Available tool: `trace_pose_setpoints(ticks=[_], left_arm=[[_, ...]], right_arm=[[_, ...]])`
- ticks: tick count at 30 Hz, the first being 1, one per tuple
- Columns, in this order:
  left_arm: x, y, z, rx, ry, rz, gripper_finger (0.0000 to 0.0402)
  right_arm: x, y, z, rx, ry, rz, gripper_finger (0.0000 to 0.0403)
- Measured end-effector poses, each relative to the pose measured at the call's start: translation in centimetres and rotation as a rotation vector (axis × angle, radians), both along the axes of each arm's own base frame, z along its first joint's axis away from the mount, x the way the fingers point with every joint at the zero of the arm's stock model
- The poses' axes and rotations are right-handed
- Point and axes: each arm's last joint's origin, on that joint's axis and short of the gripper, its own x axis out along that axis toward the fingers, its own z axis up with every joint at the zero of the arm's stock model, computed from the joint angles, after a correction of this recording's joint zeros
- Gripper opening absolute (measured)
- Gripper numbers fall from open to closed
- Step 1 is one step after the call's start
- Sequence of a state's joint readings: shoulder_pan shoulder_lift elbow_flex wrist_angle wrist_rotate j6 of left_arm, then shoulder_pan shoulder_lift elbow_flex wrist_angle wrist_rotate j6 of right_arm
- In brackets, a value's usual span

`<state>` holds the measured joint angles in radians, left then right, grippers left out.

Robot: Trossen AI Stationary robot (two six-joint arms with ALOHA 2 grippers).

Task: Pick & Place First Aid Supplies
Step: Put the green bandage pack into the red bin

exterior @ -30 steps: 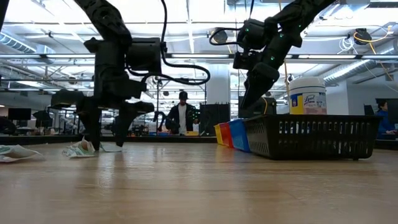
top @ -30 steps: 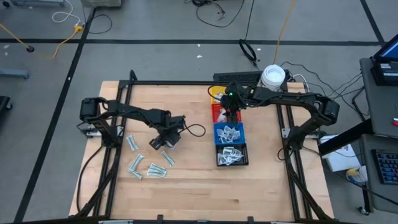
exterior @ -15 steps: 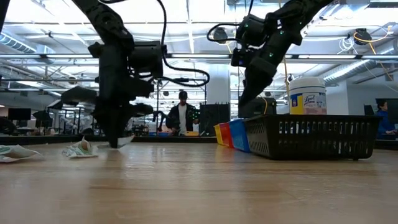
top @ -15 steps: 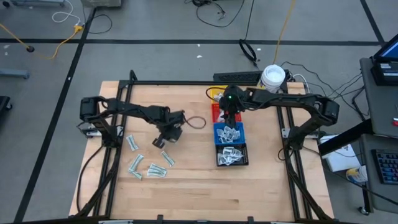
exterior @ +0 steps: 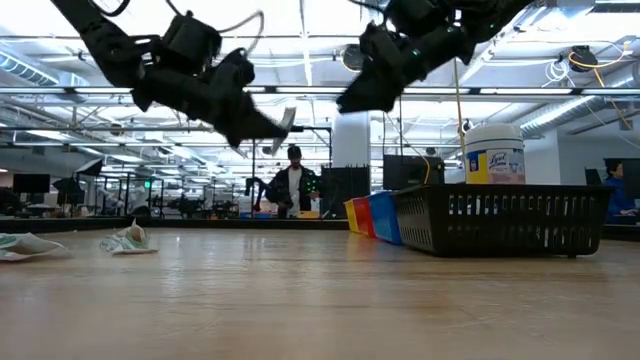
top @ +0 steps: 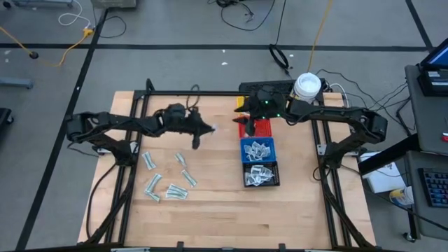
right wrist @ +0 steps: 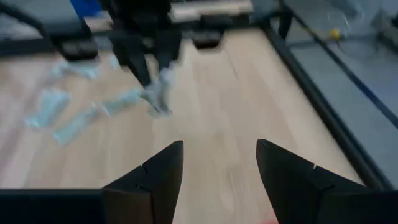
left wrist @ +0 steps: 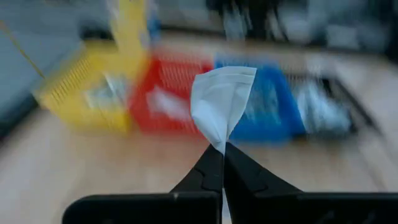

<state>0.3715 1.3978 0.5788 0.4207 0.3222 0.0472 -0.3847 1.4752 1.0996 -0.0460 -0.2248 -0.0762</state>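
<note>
The left gripper (left wrist: 222, 146) is up in the air over the bench (top: 210, 210), a little way from the row of bins. Its jaws are shut on one white packet (left wrist: 221, 102). In the left wrist view the packet sticks straight out past the tips of the jaws, held by its narrow end, with its wide end pointing toward the bins.

Four bins sit touching in a line. The yellow bin (left wrist: 87, 93) is at the far end and has something pale in it. Next comes the red bin (left wrist: 163, 102), also with a pale thing inside. The blue bin (top: 258, 149) holds a heap of small white packets. The black bin (top: 261, 174) at the near end holds more of them.

The right gripper (right wrist: 219, 165) hangs above the red bin with its jaws open and nothing between them.

Pale green wrappers (top: 168, 185) lie loose on the bench, well apart from the bins, pointing different ways.

A white jar (top: 306, 86) stands at the back right corner of the bench, to the right of the yellow bin.
</note>
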Motion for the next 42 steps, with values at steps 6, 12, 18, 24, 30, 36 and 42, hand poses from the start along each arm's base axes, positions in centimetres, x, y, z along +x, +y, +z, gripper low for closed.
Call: trace_pose_setpoints(ticks=[6, 12, 18, 24, 30, 36, 42], left_arm=[[0.0, 0.6, 1.1, -0.021, -0.154, 0.076, 0.0001], [1.0, 1.2, 3.1, 0.008, -0.214, 0.132, 0.0001], [3.0, 1.9, 4.5, 0.028, -0.216, 0.130, 0.0000], [4.6, 1.9, 4.7, 0.031, -0.190, 0.110, 0.0000], [5.2, 1.7, 5.1, 0.035, -0.206, 0.116, 0.0000], [5.0, 1.6, 4.1, -0.051, -0.099, 0.125, 0.0041], [3.9, 1.1, 1.7, -0.145, 0.167, 0.104, 0.0125]], right_arm=[[0.9, 0.0, 1.6, -0.005, -0.190, -0.004, 0.0196], [1.2, 0.1, 1.8, 0.058, -0.241, -0.014, 0.0196], [1.8, 0.7, 1.4, 0.063, -0.241, 0.026, 0.0196], [1.8, 0.4, 1.4, 0.061, -0.243, 0.010, 0.0182], [1.6, 0.4, 0.9, 0.053, -0.192, 0.014, 0.0037], [0.9, -0.2, -0.3, 0.033, -0.053, -0.004, 0.0002], [-0.9, -1.4, -1.5, -0.017, 0.137, 0.009, 0.0001]])
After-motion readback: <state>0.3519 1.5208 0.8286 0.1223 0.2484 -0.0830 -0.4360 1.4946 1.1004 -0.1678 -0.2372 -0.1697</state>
